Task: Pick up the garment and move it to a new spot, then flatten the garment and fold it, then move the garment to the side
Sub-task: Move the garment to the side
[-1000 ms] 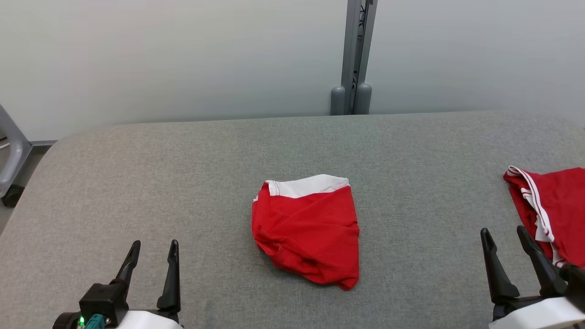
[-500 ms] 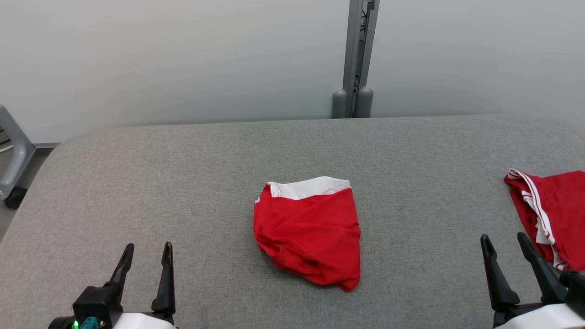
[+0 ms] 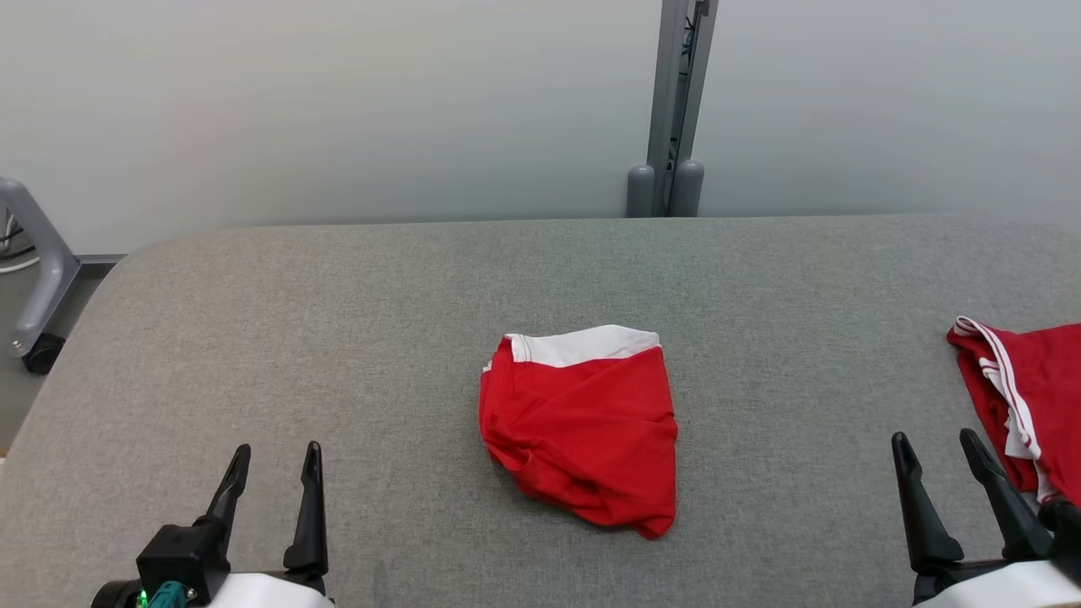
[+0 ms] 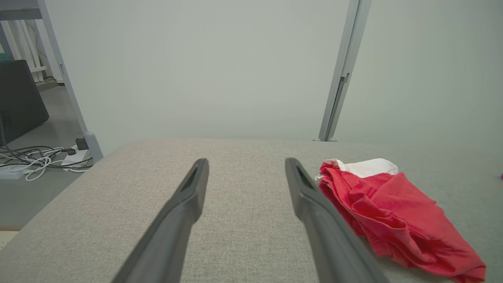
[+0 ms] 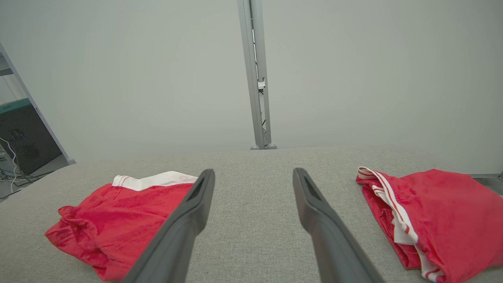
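the robot looks to be between steps, both arms parked at the near edge of the grey table (image 3: 338, 338) with nothing in hand. the left gripper (image 3: 277, 450) sits at the table's near left corner, its two dark fingers spread well apart and empty, and the right gripper (image 3: 934, 437) matches it at the near right corner, just as wide and just as empty. the red garment (image 3: 583, 431) lies on the middle of the table, doubled over and wrinkled, its white waistband towards the table's far edge and a loose corner pointing at the near edge. to my eye it is either waiting for the first pick-up or loosely folded and due to go aside; i can't say which. either way the next move calls for an arm to reach in from the near edge, come down onto the cloth and pinch an edge without bunching it further. a second red garment (image 3: 1026, 397) with white stripes lies at the table's right edge, cut off by the head view. how many layers the middle garment has is hard to make out.
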Robot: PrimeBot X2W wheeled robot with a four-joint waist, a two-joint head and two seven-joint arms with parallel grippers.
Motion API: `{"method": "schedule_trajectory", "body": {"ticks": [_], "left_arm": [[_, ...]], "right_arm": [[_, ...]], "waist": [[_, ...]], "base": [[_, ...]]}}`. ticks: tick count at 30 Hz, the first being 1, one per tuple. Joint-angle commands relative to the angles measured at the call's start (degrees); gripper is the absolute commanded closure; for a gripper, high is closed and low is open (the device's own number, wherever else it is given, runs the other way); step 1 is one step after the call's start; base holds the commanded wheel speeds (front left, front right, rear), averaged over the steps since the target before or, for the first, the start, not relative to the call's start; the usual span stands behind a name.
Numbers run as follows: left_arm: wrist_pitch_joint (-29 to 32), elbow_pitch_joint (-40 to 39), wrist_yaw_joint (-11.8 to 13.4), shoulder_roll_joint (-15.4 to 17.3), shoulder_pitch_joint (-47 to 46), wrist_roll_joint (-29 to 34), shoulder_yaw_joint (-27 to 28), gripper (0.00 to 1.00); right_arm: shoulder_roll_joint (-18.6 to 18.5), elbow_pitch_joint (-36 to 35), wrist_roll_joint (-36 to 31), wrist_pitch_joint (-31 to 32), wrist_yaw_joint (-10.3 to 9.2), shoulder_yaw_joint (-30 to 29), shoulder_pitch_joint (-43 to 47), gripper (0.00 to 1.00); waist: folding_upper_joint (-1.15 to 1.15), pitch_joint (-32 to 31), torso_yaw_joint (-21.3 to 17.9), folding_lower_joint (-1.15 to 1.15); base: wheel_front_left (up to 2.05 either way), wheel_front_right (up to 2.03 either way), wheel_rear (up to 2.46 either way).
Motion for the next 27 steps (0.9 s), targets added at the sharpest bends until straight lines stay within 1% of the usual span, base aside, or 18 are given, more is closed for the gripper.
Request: {"method": "schedule_trajectory", "body": {"ticks": [1,4,8,14,19,22,27], "left_arm": [[-0.4,-0.3,0.3,0.1,-1.4,-0.1,0.0,0.00],[-0.6,-0.5,0.1,-0.1,-2.0,-0.1,-0.3,0.00],[-1.2,-0.5,-0.3,-0.6,-4.4,0.4,-1.1,0.00],[-3.1,-0.1,-0.8,-2.0,-8.0,0.6,-1.9,0.00],[-4.4,0.7,-1.3,-2.7,-9.9,0.4,-2.2,0.00],[-4.9,1.3,-1.9,-3.0,-10.8,0.6,-2.4,0.00],[-5.5,2.5,-2.3,-3.8,-12.4,1.0,-2.4,0.00]], "right_arm": [[0.0,-0.1,-0.1,0.0,0.01,-0.6,0.5,0.00],[0.1,0.2,0.1,-0.2,0.01,-1.2,0.5,0.00],[0.2,1.8,0.2,-1.1,0.01,-1.9,-0.5,0.00],[-1.2,7.7,1.3,-3.0,0.01,-1.0,-4.6,0.00],[-2.9,16.1,3.2,-5.5,0.01,1.8,-10.7,0.00],[-3.7,22.6,4.9,-6.6,0.01,4.2,-14.7,0.00],[-3.2,33.6,7.8,-8.4,0.01,8.9,-21.1,0.00]], "waist": [[-0.01,0.1,0.5,0.00],[-0.01,0.4,1.4,0.00],[-0.01,1.5,4.2,0.00],[-0.01,4.3,9.0,0.00],[-0.01,7.0,12.2,0.00],[-0.01,8.6,13.7,0.00],[-0.01,10.7,14.7,0.00]], "base": [[0.00,0.00,0.00],[0.00,0.00,0.00],[0.00,0.00,0.00],[0.00,0.00,0.00],[0.00,0.00,0.00],[0.00,0.00,0.00],[0.00,0.00,0.00]]}}
